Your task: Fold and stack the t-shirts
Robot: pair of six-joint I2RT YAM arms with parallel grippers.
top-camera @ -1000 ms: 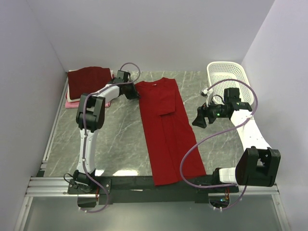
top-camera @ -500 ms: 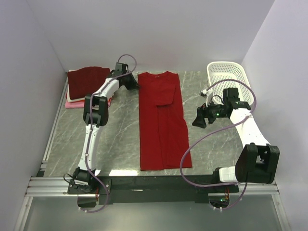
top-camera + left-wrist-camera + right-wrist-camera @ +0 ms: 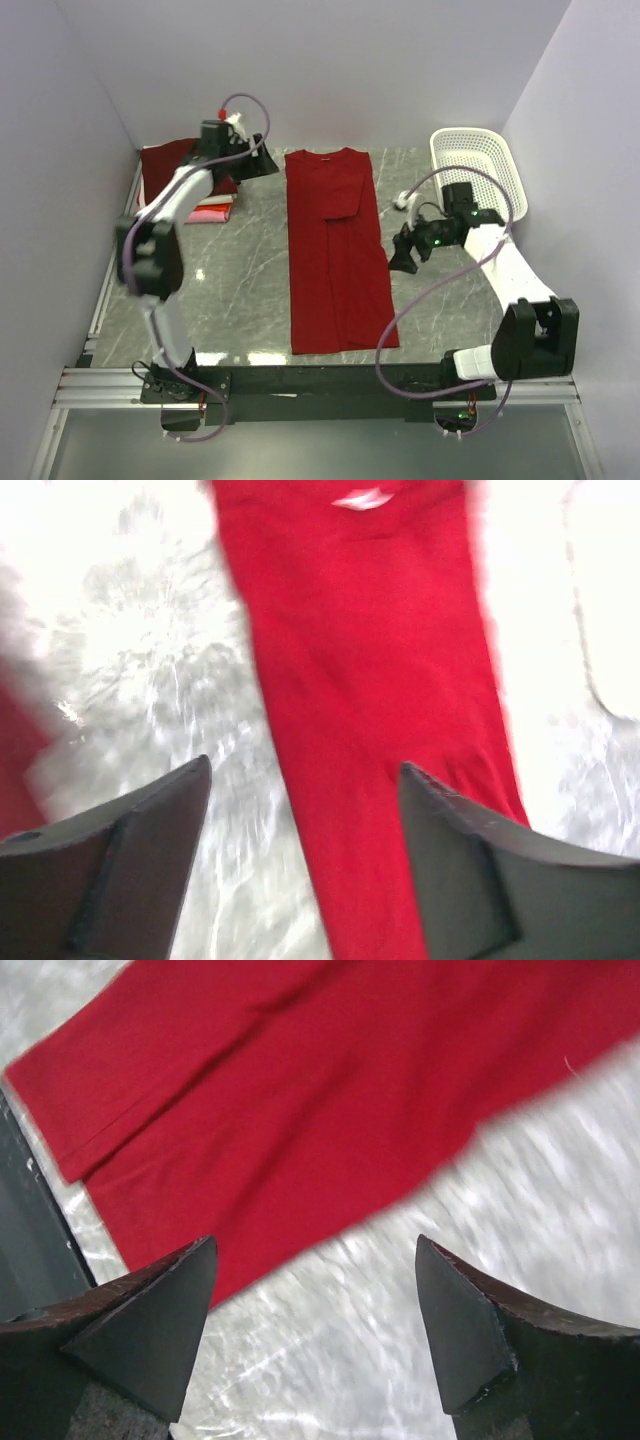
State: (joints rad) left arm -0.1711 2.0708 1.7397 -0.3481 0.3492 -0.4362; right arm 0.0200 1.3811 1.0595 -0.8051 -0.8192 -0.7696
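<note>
Far left: folded maroon t-shirt [image 3: 165, 168] atop a stack. Left pincer [image 3: 262, 166]: released, empty, near collar. Centre tabletop [image 3: 240, 285]: red t-shirt [image 3: 335, 250], flat, folded lengthwise. Right pincer [image 3: 402, 256]: released, empty, just beside its edge. Far right: white basket [image 3: 480, 160].

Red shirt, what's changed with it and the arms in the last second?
The red shirt was pulled from slanted to straight. The left hand then let go and lifted away; the right hand edged toward it, open. The folded stack and basket stayed put.
</note>
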